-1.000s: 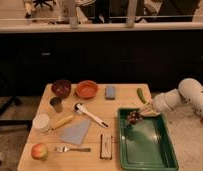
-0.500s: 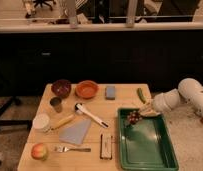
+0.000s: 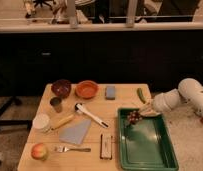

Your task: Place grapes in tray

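Gripper w/ grapes over tray (far end).

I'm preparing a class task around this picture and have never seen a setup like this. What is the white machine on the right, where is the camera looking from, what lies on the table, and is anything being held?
The white shape is a robot arm reaching in from the right. Its gripper, a two-finger claw, is at the far end of the green tray, right at the grapes, a small dark bunch just inside the tray's rim. Whether it grips them cannot be made out.

There is only one view, taken from in front of the wooden table and somewhat above it.

On the table lie a dark bowl, an orange bowl, an apple, a fork, a grey sheet and a slim green vegetable.
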Controlling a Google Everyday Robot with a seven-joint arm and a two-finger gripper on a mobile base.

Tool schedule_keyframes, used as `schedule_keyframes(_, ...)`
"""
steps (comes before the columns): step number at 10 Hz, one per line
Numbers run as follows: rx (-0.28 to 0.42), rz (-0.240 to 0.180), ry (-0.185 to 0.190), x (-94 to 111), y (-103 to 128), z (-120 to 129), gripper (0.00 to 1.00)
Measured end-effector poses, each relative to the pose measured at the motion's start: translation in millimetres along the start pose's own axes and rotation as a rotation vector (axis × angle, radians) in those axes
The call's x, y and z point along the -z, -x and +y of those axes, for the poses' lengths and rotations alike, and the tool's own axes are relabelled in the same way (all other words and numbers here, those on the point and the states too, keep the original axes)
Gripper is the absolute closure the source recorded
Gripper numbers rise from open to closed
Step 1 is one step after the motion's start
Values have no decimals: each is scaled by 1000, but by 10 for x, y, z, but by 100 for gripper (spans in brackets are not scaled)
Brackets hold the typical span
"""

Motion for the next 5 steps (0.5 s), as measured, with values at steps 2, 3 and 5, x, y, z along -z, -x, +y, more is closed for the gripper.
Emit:
schedule_keyframes(2,0,0,0,2,-2,1,51)
schedule_keyframes(3,0,0,0,2,-2,1,42)
schedule_keyframes(5,0,0,0,2,-3,1,23)
